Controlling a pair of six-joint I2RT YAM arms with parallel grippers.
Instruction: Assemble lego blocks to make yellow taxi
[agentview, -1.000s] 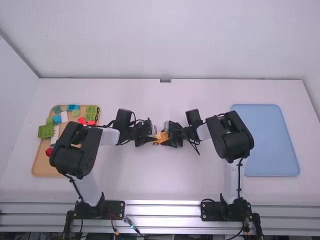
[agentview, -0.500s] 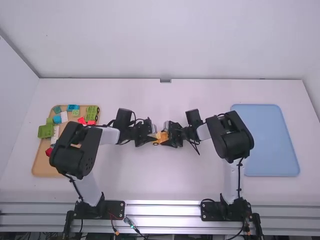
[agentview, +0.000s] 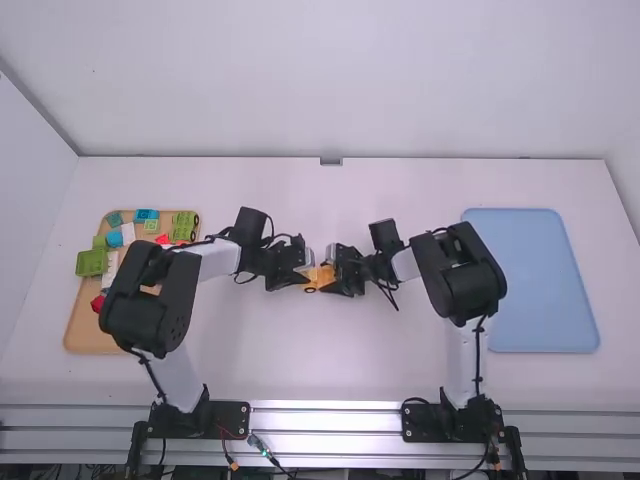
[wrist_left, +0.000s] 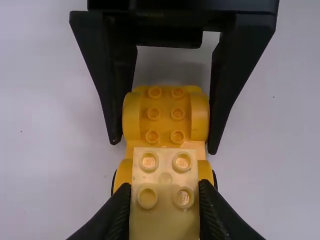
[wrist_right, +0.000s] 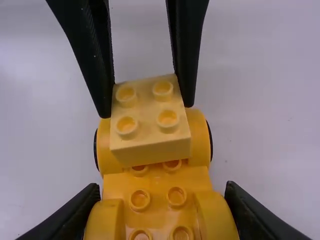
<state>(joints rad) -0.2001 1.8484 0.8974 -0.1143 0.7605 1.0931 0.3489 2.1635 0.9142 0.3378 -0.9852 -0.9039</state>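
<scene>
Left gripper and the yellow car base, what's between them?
A pale four-stud block, pinched in the left gripper over the car base; the right wrist view shows it.

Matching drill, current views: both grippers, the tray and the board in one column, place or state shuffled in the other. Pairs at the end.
1. Left gripper
2. Blue tray
3. Right gripper
4. Tan board

A. Clamped on the orange-yellow car base
B. On the left side of the table in the high view, with loose blocks on it
C. Clamped on the pale yellow block
D. On the right side of the table in the high view

Pairs: 1-C; 2-D; 3-A; 4-B
</scene>
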